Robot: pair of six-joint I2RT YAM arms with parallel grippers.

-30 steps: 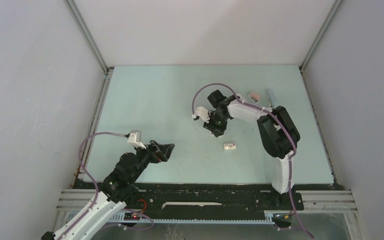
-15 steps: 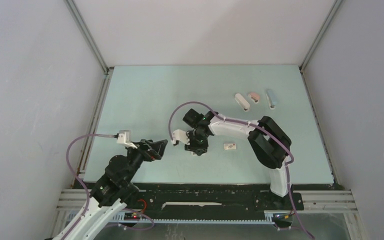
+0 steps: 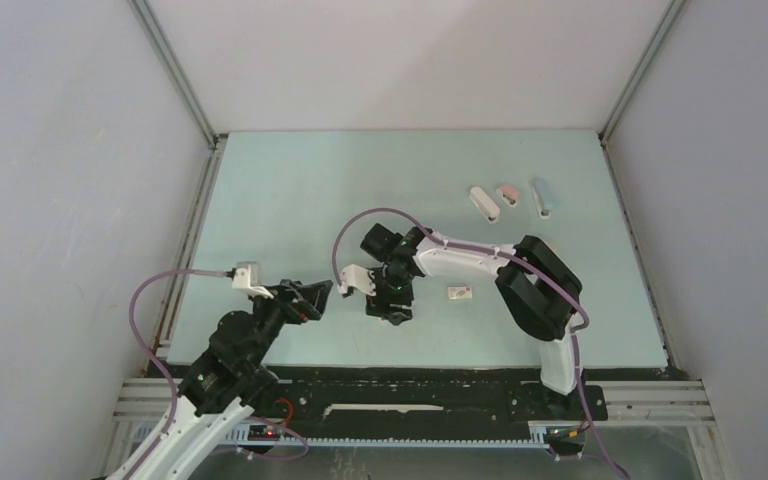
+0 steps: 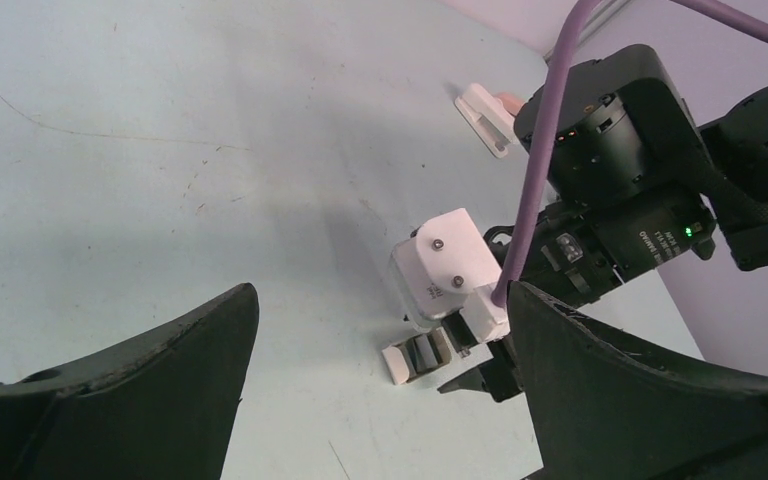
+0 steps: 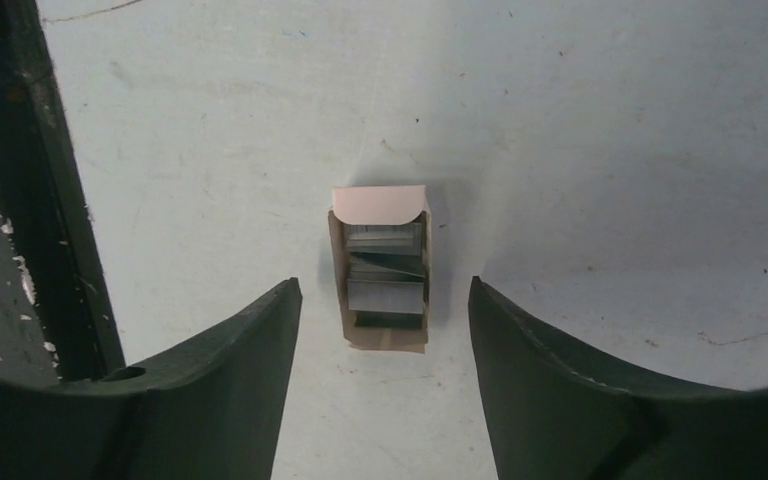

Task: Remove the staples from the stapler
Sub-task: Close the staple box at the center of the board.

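Note:
A small open cardboard box (image 5: 385, 265) lies flat on the table with grey staples (image 5: 385, 296) in strips inside it. My right gripper (image 5: 384, 300) is open, and the box's near end shows between its tips, touching neither. In the left wrist view the same box (image 4: 418, 358) lies beside the right gripper's fingers (image 4: 480, 378). My left gripper (image 4: 382, 300) is open and empty, facing the box from the left. In the top view the right gripper (image 3: 390, 311) is near mid-table and the left gripper (image 3: 317, 294) is close beside it. Three small staplers, white (image 3: 484, 203), pink (image 3: 508, 192) and blue (image 3: 542, 197), lie at the back right.
A small white box (image 3: 459, 293) lies just right of the right gripper. The right arm's purple cable (image 3: 345, 240) loops over the table. Grey walls close in the table on three sides.
The right arm has swung from mid-table toward the near left, then its jaws opened and the staple box now lies on the table. The left arm drew back slightly.

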